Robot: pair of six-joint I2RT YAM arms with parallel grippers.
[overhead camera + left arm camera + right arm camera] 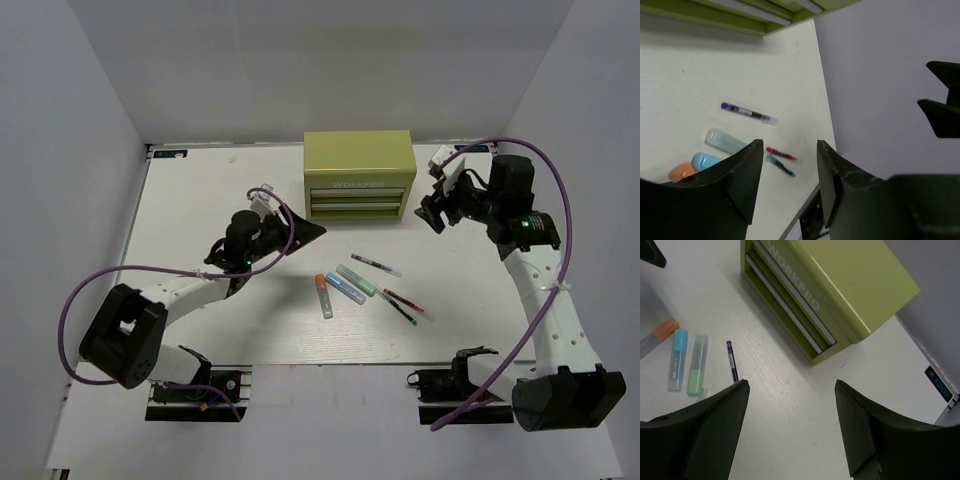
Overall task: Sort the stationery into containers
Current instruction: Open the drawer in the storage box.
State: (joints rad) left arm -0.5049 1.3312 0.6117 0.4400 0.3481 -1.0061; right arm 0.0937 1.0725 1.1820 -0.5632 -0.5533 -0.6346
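Note:
The olive-green WORKPRO tool chest (360,175) stands at the back middle with both drawers shut; it also shows in the right wrist view (840,280). In front of it lie the orange marker (323,290), blue marker (345,288), green marker (357,279), a clear pen with a purple end (376,264), a red pen (408,303) and a dark pen (400,310). My left gripper (305,232) is open and empty, above the table left of the stationery. My right gripper (432,215) is open and empty beside the chest's right front corner.
The white table (200,200) has grey walls on three sides. The arm bases and rails (195,390) sit at the near edge.

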